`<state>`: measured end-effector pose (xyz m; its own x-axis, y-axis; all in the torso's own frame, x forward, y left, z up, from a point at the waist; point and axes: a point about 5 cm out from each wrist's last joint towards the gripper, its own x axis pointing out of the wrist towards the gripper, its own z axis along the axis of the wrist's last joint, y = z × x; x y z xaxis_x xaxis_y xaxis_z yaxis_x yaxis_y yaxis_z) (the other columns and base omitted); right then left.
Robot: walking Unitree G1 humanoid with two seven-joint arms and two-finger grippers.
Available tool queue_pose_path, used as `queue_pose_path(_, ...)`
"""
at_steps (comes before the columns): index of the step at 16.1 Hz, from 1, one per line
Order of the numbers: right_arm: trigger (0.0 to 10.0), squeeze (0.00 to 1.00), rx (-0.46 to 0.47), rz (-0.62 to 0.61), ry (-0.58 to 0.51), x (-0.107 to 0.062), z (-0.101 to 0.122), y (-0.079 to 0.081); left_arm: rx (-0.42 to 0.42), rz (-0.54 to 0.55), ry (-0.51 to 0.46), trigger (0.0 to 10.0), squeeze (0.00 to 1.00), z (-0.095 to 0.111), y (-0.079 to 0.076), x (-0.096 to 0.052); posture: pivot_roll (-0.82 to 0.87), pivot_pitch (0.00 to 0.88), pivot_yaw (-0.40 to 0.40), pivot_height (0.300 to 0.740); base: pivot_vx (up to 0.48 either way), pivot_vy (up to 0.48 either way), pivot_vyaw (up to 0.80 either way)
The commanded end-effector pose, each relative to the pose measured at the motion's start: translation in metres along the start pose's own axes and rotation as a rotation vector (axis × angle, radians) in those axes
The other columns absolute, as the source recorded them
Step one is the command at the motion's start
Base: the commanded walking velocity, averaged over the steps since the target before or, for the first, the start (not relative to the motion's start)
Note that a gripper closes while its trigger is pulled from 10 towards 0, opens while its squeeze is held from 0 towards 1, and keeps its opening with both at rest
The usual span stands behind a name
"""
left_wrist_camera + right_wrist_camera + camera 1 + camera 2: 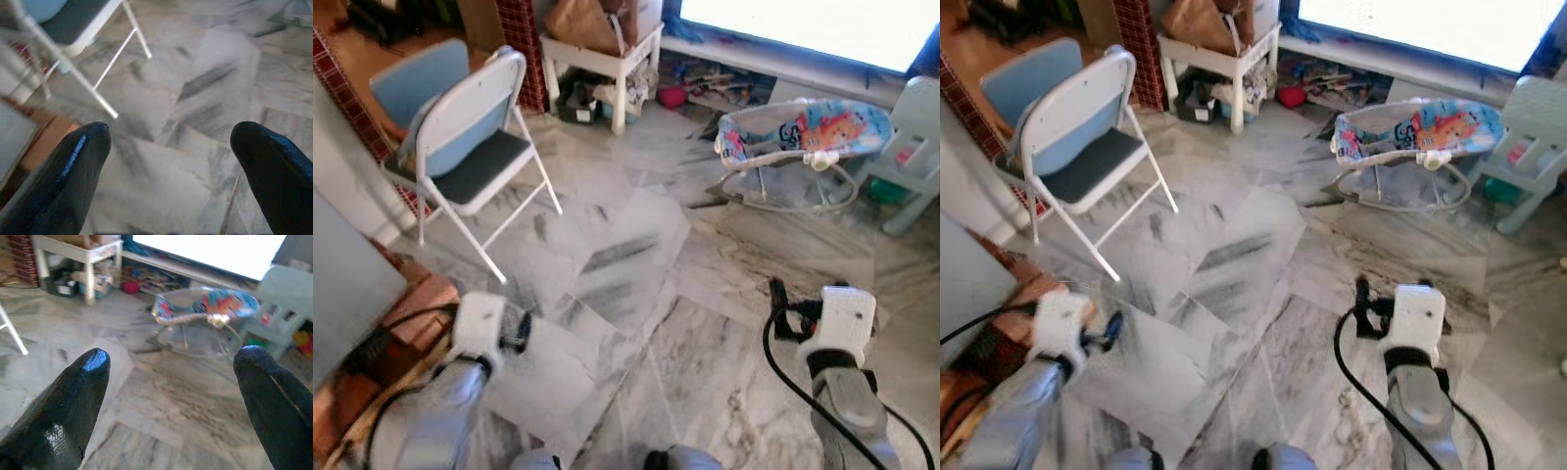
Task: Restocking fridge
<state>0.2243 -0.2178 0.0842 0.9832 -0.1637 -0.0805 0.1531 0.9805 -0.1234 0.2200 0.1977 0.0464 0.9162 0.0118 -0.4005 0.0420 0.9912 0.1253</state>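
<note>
Fridge: possibly the grey panel [347, 284] at the left edge of the head views; it cannot be told.
Floor: grey-veined marble [636, 245] is spread across the room.
Folding chair [475, 147]: upper left; its legs are seen in the left wrist view.
Baby bouncer [803, 137]: upper right; also seen in the right wrist view.
Left gripper [171, 132]: held low, fingers spread, nothing grasped.
Right gripper [171, 357]: likewise parted, nothing held.

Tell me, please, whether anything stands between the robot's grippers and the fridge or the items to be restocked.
That cannot be judged: no fridge or stock is visible. Both the left gripper and right gripper are open and empty above marble floor, with a folding chair ahead-left and a baby bouncer ahead-right.
</note>
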Motion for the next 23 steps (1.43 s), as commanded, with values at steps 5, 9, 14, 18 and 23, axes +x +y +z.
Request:
queue_pose_path(5, 10.0, 0.00, 0.034, 0.052, 0.020, -0.002, -0.002, 0.012, 0.047, 0.085, 0.084, 10.0, 0.00, 0.011, 0.009, -0.010, 0.06, 0.105, -0.041, 0.740, 0.000, 0.000, 0.00)
queue_pose_path(9, 10.0, 0.00, 0.082, 0.065, 0.032, -0.003, -0.007, 0.009, 0.098, 0.053, 0.055, 10.0, 0.00, 0.018, 0.003, -0.016, 0.08, 0.085, -0.047, 0.740, 0.000, 0.000, 0.00)
queue_pose_path(14, 10.0, 0.00, 0.113, 0.094, 0.034, 0.006, -0.008, 0.014, 0.112, 0.101, -0.005, 10.0, 0.00, 0.024, 0.000, -0.014, 0.09, 0.091, -0.070, 0.740, 0.000, 0.000, 0.00)
queue_pose_path(18, 10.0, 0.00, 0.091, 0.110, 0.005, 0.013, -0.003, 0.016, 0.140, 0.130, -0.038, 10.0, 0.00, 0.028, 0.003, -0.010, 0.10, 0.086, -0.063, 0.740, 0.000, 0.000, 0.00)
queue_pose_path(23, 10.0, 0.00, 0.112, 0.060, 0.016, 0.012, -0.009, 0.019, 0.155, 0.126, -0.037, 10.0, 0.00, 0.024, 0.001, -0.002, 0.07, 0.089, -0.068, 0.740, 0.000, 0.000, 0.00)
